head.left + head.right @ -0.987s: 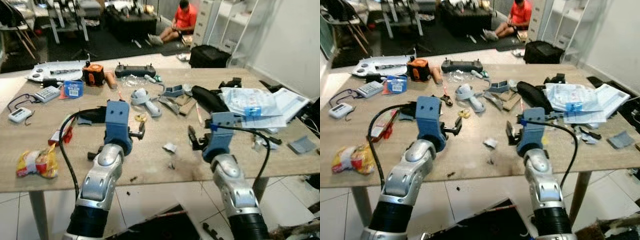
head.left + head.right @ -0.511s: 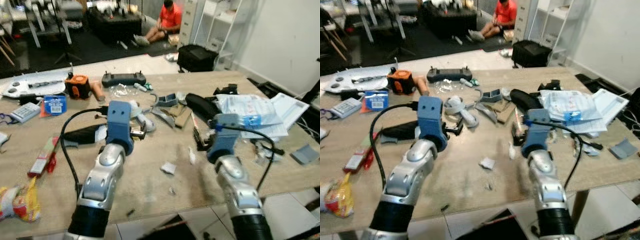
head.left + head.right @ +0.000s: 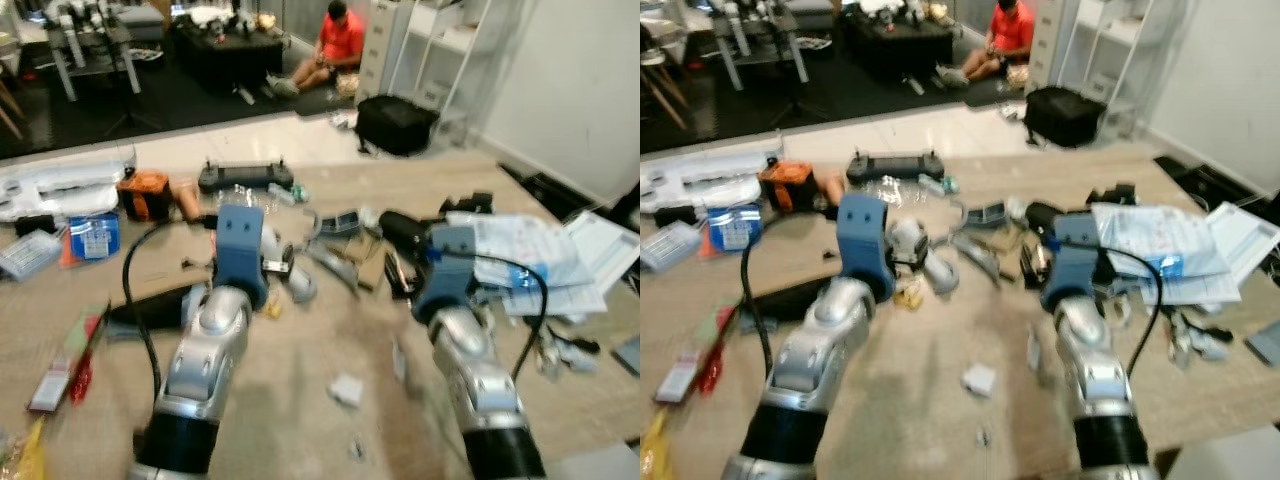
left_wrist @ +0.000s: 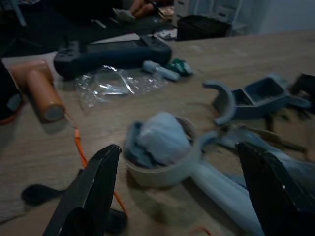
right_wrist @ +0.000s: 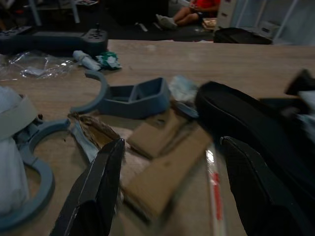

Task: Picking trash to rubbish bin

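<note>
Left tool [image 4: 179,196] open over tape roll [image 4: 162,152]; no legible labels.

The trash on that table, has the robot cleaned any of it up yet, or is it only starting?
Only starting, it seems. Nothing is picked up: the left gripper and right gripper are both open and empty, held over the table. The left one faces a roll of tape stuffed with paper, the right one cardboard scraps. A small white scrap lies loose.
</note>
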`<state>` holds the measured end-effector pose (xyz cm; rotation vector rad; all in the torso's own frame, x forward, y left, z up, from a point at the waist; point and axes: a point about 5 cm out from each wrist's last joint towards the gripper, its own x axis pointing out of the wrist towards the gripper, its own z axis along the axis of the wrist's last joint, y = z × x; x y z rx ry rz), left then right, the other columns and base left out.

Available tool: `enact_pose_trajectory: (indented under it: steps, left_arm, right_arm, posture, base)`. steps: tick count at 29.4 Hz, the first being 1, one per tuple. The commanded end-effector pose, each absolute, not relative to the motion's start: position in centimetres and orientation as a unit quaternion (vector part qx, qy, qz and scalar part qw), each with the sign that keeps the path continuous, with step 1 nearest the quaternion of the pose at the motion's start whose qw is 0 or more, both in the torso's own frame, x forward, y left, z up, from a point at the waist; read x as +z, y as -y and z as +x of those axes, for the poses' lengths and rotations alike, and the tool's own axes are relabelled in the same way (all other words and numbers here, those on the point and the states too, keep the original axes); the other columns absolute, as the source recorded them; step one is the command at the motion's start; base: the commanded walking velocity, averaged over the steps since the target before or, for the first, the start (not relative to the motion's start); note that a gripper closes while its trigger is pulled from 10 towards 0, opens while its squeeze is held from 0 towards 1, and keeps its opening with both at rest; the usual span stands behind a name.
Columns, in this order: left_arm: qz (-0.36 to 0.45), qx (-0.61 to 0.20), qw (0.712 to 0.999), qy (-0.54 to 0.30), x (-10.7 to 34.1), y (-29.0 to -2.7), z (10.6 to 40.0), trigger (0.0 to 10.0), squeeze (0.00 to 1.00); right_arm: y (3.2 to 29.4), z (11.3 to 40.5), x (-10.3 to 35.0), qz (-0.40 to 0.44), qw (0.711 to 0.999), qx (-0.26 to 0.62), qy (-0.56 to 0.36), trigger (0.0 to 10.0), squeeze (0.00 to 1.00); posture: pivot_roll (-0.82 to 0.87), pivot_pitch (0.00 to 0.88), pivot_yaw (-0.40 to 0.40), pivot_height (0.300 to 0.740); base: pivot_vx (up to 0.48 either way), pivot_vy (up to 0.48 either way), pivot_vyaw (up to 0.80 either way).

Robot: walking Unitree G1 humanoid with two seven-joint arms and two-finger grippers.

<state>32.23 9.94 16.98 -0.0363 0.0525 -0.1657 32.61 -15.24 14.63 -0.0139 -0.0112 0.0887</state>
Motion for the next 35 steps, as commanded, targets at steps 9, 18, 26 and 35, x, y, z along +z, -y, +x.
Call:
enact_pose_trajectory:
  steps: [9,18,26,35]
  left_arm:
    - [-0.010,-0.089,0.995,-0.031,16.66,-9.62,31.99,10.0,0.00]
    - [0.003,-0.085,0.996,-0.026,16.71,-9.63,32.14,10.0,0.00]
    - [0.012,-0.079,0.996,-0.044,16.47,-9.91,32.32,10.0,0.00]
    - [0.007,-0.075,0.996,-0.056,16.14,-9.96,32.32,10.0,0.00]
  right_arm:
    - [15.66,32.51,14.29,-0.006,0.999,0.039,-0.006,10.0,0.00]
    - [15.59,32.77,14.65,-0.005,0.999,0.042,-0.003,10.0,0.00]
    - [15.63,32.83,14.87,-0.004,0.999,0.042,0.001,10.0,0.00]
    - [15.55,32.75,14.76,-0.002,0.999,0.042,-0.001,10.0,0.00]
  posture:
    - [-0.01,0.056,-0.030,0.740]
    - [-0.01,0.066,-0.030,0.740]
    - [-0.01,0.066,-0.027,0.740]
    - [-0.01,0.067,-0.026,0.740]
  base:
    - [0.000,0.000,0.00]
    - [0.000,0.000,0.00]
    - [0.000,-0.355,0.00]
    - [0.000,-0.163,0.00]
